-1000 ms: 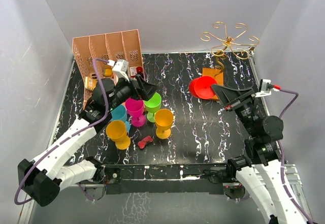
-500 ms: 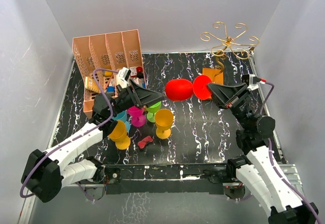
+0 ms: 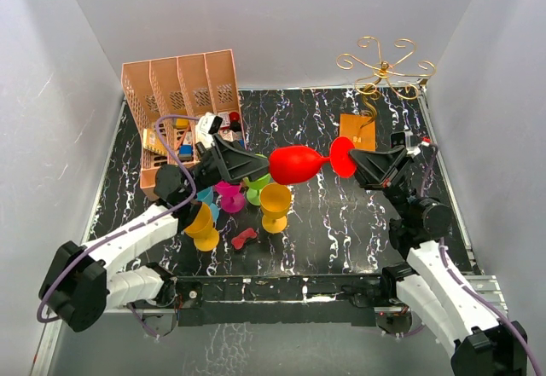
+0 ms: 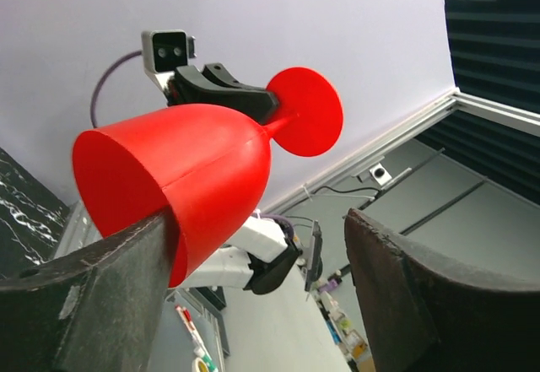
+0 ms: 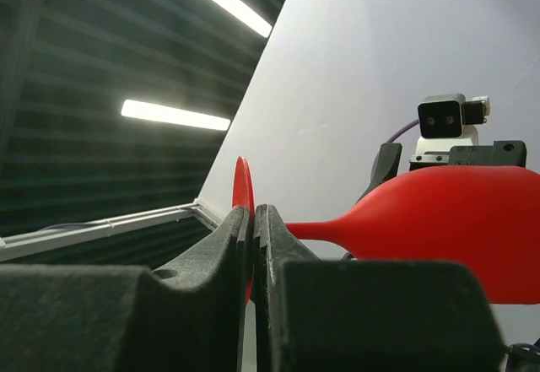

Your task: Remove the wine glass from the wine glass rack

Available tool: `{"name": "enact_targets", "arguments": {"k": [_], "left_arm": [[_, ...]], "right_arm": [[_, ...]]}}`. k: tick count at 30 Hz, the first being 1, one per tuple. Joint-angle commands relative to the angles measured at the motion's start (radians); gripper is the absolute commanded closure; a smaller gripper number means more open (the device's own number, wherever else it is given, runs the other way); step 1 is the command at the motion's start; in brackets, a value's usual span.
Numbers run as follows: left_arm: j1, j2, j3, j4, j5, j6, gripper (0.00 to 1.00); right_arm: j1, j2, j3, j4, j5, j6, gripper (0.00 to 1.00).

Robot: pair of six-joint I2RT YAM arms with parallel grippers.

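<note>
1. Fingers of the right gripper were pressed together on the round foot of a red plastic wine glass. In the right wrist view the thin disc sat edge-on, pinched between the two fingers.
2. The glass lay on its side in the air above the middle of the black, white-veined tabletop. Its stem was roughly level, its foot pointed toward the right edge and its open mouth toward the left edge.
3. The left gripper had its fingers spread apart, one on each side of the bowl near the rim. In the left wrist view the nearer finger overlapped the rim of the bowl, though actual contact could not be judged. The other finger stood apart from the bowl.
4. The thin gold wire wine glass rack, with curled arms and a flat orange-brown wooden base, stood at the far right corner. It was well apart from the glass.
5. A pink slotted file organiser stood at the far left corner.
6. A cluster of coloured plastic goblets stood on the tabletop under the left gripper, left of the middle.
7. A small red piece lay just beside the goblets, toward the near edge.
</note>
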Motion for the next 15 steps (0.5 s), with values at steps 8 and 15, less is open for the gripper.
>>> {"name": "enact_targets", "arguments": {"k": [8,15], "left_arm": [[-0.050,0.068,0.000,0.172,0.026,-0.069,0.67],[-0.051,0.007,-0.011,-0.012,0.025,0.029,0.96]], "right_arm": [[-0.002,-0.064,-0.048,-0.100,0.030,-0.132,0.90],[-0.002,-0.250,0.055,-0.805,0.216,-0.606,0.59]]}}
